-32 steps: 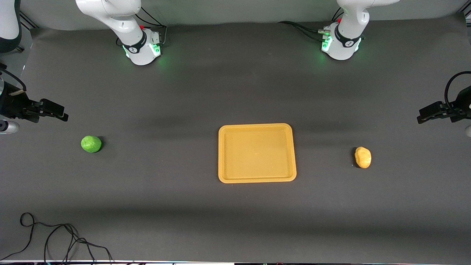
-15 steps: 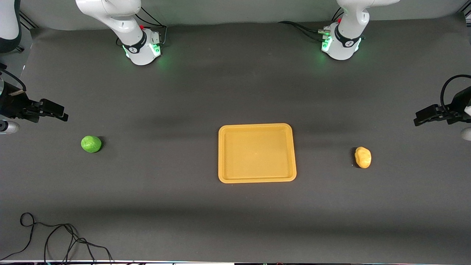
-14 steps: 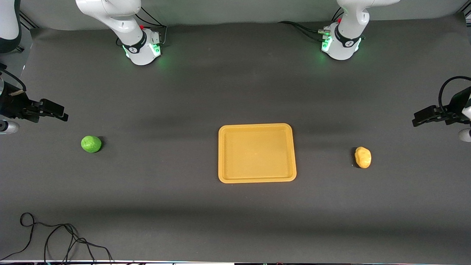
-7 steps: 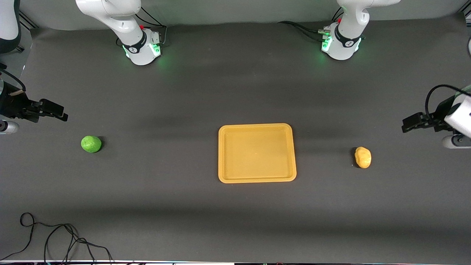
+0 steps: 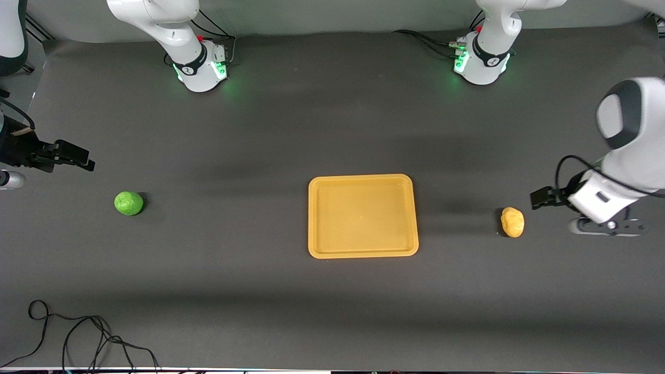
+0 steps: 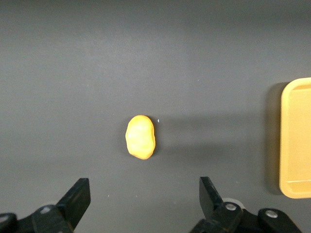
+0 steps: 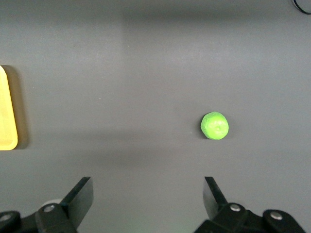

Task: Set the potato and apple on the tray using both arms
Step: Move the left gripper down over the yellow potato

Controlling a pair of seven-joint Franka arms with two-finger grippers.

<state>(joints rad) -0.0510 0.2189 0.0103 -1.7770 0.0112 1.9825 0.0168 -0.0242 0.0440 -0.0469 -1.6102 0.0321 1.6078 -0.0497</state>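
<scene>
The orange-yellow tray [image 5: 363, 215] lies empty at the middle of the table, and its edge shows in both wrist views [image 6: 296, 141] [image 7: 7, 116]. The yellow-orange potato [image 5: 512, 222] [image 6: 141, 137] rests on the mat toward the left arm's end. My left gripper [image 5: 537, 199] [image 6: 144, 194] hangs open over the mat just beside it, with nothing between its fingers [image 6: 80, 196]. The green apple [image 5: 128, 203] [image 7: 214, 125] sits toward the right arm's end. My right gripper [image 5: 78, 158] [image 7: 148, 194] is open and empty over the mat near the apple.
The two arm bases [image 5: 200, 65] [image 5: 480, 62] glow green at the table's back edge. The left arm's white wrist [image 5: 628, 135] looms over its end of the table. A loose black cable [image 5: 78, 332] lies at the front corner toward the right arm's end.
The left arm has swung in from the table's end, bringing its open gripper close beside the potato. The right arm, apple, potato and tray have stayed put.
</scene>
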